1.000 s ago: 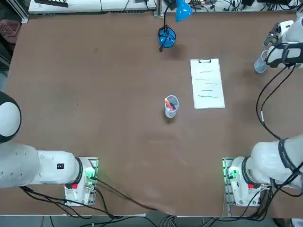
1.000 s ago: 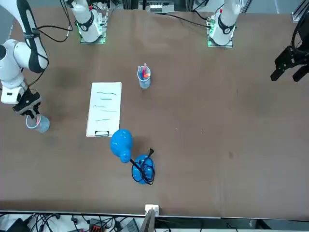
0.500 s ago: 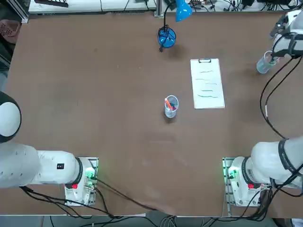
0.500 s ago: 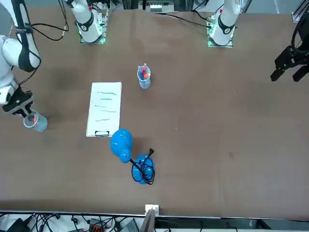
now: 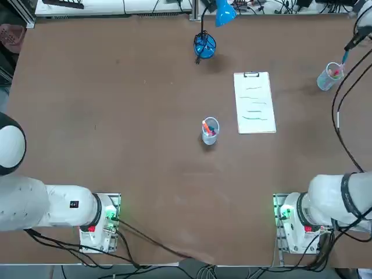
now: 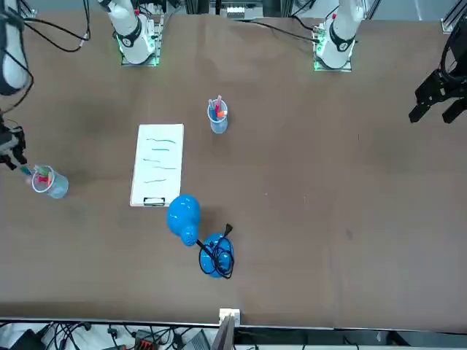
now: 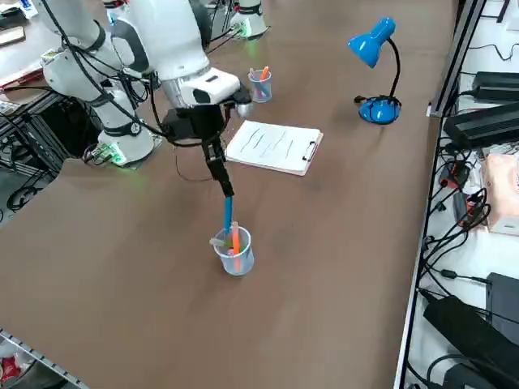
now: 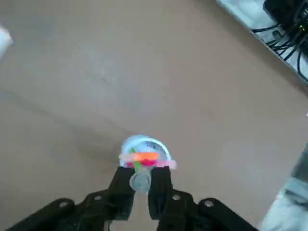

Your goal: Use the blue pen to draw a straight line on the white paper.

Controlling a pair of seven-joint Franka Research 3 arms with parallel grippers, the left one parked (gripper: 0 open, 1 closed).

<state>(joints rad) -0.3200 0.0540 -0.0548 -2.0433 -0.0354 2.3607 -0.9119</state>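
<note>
Currently: right gripper [image 7: 225, 188] pinching blue pen [image 7: 229, 212], pen upright, tip just above cup [image 7: 235, 252]. Paper [image 7: 274, 147] well apart, toward lamp [image 7: 375, 61] side.

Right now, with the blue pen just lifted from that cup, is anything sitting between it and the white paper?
Nothing visible. The right gripper has its fingers shut on the blue pen above the clear cup. Only bare table lies between there and the white paper.
</note>
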